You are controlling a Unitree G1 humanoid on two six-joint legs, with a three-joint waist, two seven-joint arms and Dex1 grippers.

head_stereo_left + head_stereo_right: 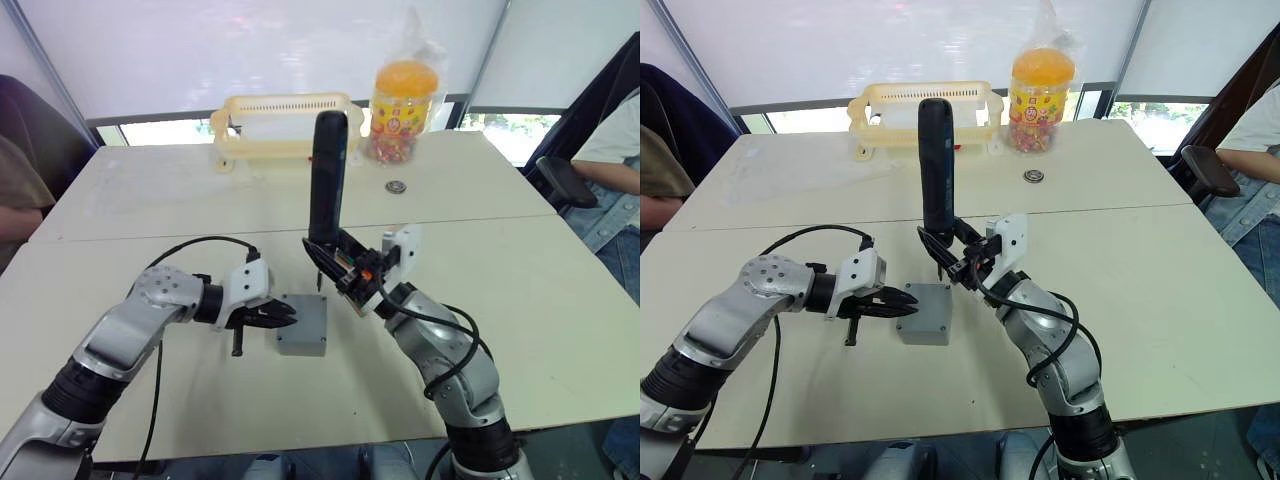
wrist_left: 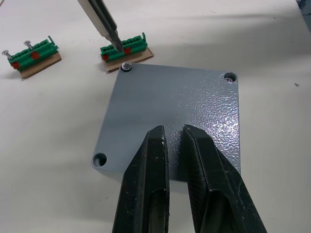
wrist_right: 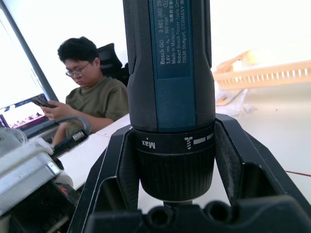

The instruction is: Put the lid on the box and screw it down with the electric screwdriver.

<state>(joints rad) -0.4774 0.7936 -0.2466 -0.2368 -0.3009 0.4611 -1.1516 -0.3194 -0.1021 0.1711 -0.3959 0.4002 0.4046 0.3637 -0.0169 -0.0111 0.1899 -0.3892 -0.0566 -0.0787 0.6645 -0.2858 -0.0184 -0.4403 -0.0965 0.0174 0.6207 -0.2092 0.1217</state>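
The grey lid lies flat on top of the grey box, near the table's front. A screw sits in the lid's far corner hole; of the other two corner holes in view, one also holds a screw and one is bare. My left gripper is shut, and its fingertips rest on the near part of the lid. My right gripper is shut on the electric screwdriver, holding it upright just behind the box. Its metal bit points down and hangs a little above the far corner's screw.
Two green terminal blocks holding screws lie just beyond the box. A yellow basket, a bagged orange jar and a small round metal piece stand at the table's back. People sit at the left and right edges.
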